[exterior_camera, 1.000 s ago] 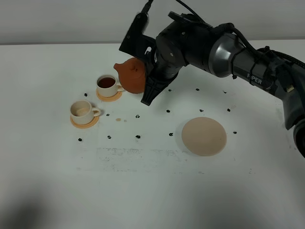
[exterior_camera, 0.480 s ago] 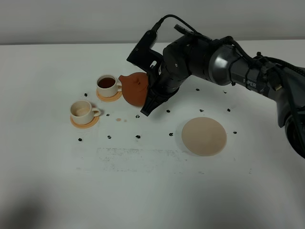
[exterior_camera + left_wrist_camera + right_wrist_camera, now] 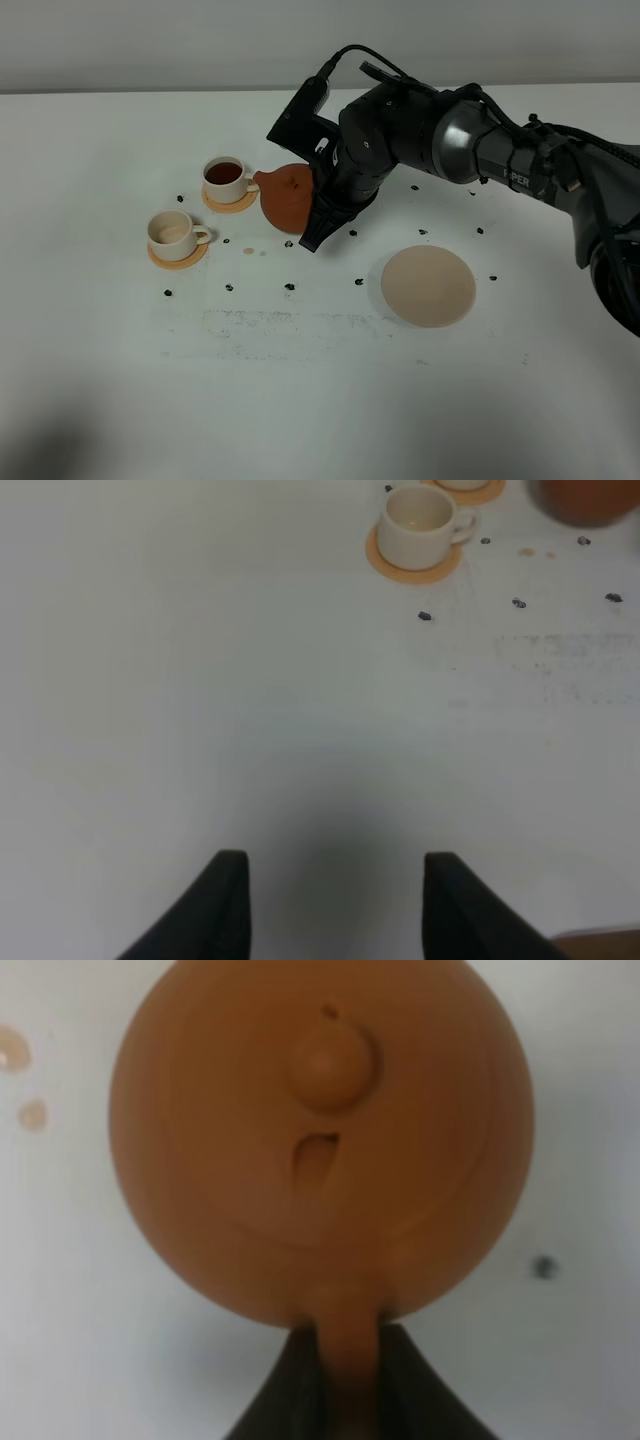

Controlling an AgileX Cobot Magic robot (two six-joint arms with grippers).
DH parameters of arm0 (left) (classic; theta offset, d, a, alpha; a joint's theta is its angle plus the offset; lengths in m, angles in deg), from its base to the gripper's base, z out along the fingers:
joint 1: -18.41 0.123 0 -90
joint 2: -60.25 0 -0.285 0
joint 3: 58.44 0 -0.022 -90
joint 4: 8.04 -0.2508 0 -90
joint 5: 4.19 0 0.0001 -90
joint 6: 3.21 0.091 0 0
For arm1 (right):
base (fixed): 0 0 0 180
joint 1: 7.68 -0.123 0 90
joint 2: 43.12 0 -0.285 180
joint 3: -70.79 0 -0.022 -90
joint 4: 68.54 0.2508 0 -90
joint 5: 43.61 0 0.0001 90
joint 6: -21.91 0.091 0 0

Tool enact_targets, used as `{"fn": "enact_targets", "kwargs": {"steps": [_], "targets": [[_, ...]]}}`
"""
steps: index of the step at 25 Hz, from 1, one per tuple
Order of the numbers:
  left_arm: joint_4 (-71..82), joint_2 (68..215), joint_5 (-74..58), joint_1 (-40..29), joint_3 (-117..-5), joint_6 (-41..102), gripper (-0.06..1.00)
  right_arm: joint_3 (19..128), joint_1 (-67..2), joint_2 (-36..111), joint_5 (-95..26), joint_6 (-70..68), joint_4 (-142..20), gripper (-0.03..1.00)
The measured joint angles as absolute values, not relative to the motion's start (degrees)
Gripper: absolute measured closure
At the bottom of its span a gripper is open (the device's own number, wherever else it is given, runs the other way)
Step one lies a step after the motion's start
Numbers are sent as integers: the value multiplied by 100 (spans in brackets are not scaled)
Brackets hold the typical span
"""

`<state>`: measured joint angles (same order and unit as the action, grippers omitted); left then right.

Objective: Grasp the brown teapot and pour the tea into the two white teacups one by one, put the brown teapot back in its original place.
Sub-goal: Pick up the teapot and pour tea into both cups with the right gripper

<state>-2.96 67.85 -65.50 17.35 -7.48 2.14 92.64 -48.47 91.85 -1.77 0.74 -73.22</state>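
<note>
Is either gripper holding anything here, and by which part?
The right gripper holds the brown teapot by its loop handle, jaws shut on either side of it. The left gripper is open and holds nothing.

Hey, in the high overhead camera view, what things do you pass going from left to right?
nearer white teacup → tea-filled white teacup → brown teapot → large beige coaster
</note>
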Motion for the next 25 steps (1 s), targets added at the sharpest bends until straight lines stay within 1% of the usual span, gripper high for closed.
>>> {"fn": "enact_targets", "kwargs": {"steps": [6, 10, 14, 20, 25], "targets": [[-296, 6785, -6550, 1735, -748, 214, 52, 9264, -5403, 8679, 52, 207, -7966, 85], [-296, 6785, -6550, 1735, -748, 214, 52, 9264, -5903, 8645, 72, 232, -8345, 85], [-296, 6785, -6550, 1735, -748, 214, 52, 9264, -6306, 8645, 65, 444, -9091, 85], [-296, 6785, -6550, 1735, -748, 214, 52, 9264, -6425, 8711, 13, 828, -10266, 85], [-296, 6785, -6550, 1735, -748, 214, 52, 9264, -6425, 8962, -60, 866, -10765, 85]]}}
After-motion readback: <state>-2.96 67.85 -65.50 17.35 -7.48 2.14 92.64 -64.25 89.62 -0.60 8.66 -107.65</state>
